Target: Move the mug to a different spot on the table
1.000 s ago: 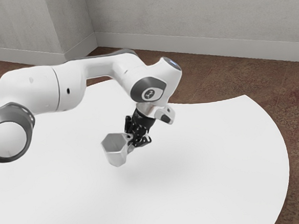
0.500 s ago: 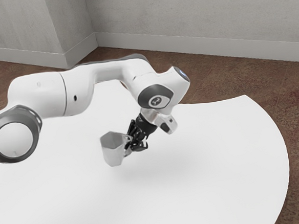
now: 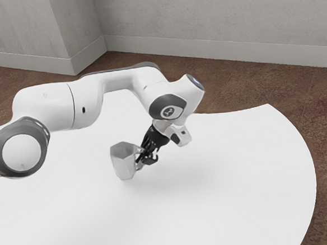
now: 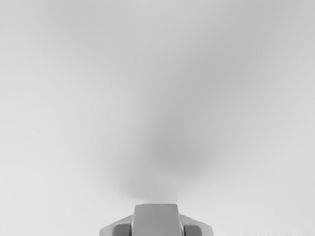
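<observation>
The white mug [image 3: 123, 160] is held by its handle in the closed gripper [image 3: 145, 156], with the white table [image 3: 241, 184] lying beneath the gripper.

Bright, even light throws a soft shadow on the table [image 3: 239, 167].

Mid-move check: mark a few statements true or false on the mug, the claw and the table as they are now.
1. The claw is shut on the mug. True.
2. The mug stands on the table. False: it hangs above the tabletop, with its soft shadow lying apart from it.
3. The mug is upside down. False: its opening faces up.
4. The tabletop is white. True.
</observation>
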Tool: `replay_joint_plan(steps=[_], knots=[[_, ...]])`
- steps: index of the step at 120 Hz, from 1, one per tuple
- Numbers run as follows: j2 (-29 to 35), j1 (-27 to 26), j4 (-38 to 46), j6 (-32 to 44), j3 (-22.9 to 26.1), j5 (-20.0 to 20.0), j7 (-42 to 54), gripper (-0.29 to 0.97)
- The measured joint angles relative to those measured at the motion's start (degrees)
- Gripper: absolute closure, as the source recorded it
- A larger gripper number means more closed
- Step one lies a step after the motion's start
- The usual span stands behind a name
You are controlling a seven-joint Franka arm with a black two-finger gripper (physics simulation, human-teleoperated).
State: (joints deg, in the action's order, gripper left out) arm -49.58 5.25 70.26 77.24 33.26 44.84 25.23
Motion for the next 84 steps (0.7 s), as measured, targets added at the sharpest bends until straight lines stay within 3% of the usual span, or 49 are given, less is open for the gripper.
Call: replay_joint_plan(steps=[84], knots=[[-1.2, 0.6, 0.7, 2.9, 0.0, 0.9, 6.8, 0.66]])
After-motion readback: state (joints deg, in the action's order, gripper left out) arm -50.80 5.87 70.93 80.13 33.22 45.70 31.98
